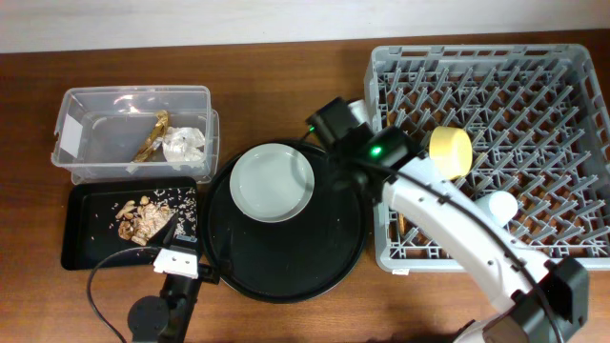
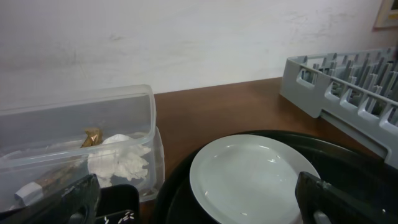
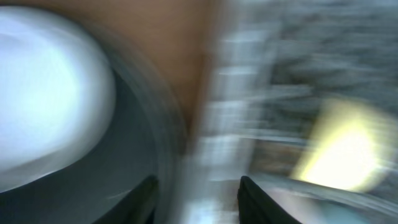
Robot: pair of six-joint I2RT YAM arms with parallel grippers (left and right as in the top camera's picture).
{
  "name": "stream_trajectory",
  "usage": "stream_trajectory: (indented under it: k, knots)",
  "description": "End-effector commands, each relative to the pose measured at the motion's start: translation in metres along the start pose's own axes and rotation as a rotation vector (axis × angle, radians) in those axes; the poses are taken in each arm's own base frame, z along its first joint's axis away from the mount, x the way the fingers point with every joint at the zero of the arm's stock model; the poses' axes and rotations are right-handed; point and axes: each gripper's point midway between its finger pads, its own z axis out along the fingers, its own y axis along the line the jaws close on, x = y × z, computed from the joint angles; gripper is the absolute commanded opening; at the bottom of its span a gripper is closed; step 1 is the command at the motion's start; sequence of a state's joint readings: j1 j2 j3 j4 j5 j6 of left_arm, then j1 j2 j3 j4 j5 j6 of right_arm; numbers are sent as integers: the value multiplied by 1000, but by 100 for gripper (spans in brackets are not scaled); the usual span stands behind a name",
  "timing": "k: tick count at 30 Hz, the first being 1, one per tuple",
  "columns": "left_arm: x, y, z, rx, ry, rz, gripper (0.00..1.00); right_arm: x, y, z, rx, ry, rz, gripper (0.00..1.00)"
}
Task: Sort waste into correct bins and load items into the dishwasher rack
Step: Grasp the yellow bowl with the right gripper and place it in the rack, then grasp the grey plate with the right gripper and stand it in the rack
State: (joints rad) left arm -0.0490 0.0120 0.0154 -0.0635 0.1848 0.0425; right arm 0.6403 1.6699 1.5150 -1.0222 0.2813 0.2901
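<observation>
The pale grey-green plate (image 1: 273, 181) lies on the round black tray (image 1: 286, 272); it also shows in the left wrist view (image 2: 249, 177). The clear tub (image 1: 91, 105) holds the golden wrapper (image 1: 152, 133) and the white napkin (image 1: 183, 143). Food scraps (image 1: 143, 217) lie in the flat black tray (image 1: 86, 238). The yellow bowl (image 1: 450, 151) and a pale cup (image 1: 500, 205) sit in the grey rack (image 1: 534, 76). My left gripper (image 2: 199, 211) is open and empty at the tray's near left. My right gripper (image 3: 199, 202) is open between plate and rack; its view is blurred. The pink cup is out of view.
The rack's left wall (image 2: 336, 93) stands just right of the round tray. A thin brownish stick (image 1: 400, 224), perhaps the chopsticks, shows through the rack's near left grid. My right arm (image 1: 448, 219) crosses the rack's front edge and left wall.
</observation>
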Motion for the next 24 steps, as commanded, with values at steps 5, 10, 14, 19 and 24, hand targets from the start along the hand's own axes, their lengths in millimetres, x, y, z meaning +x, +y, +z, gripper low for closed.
stream_trajectory:
  k: [5, 10, 14, 19, 24]
  knots:
    - [2, -1, 0, 7, 1, 11, 99, 58, 118, 75, -370, 261, 357, 55]
    - [2, -1, 0, 7, 1, 11, 99, 56, 96, 137, -303, 309, 533, 48]
    - [2, -1, 0, 7, 1, 11, 99, 72, 88, 144, -266, 373, 546, 20]
    - [2, -1, 0, 7, 2, 11, 99, 87, 80, 141, -222, 427, 544, 4]
    - [2, -1, 0, 7, 2, 11, 99, 9, 28, 54, -228, 50, 438, 4]
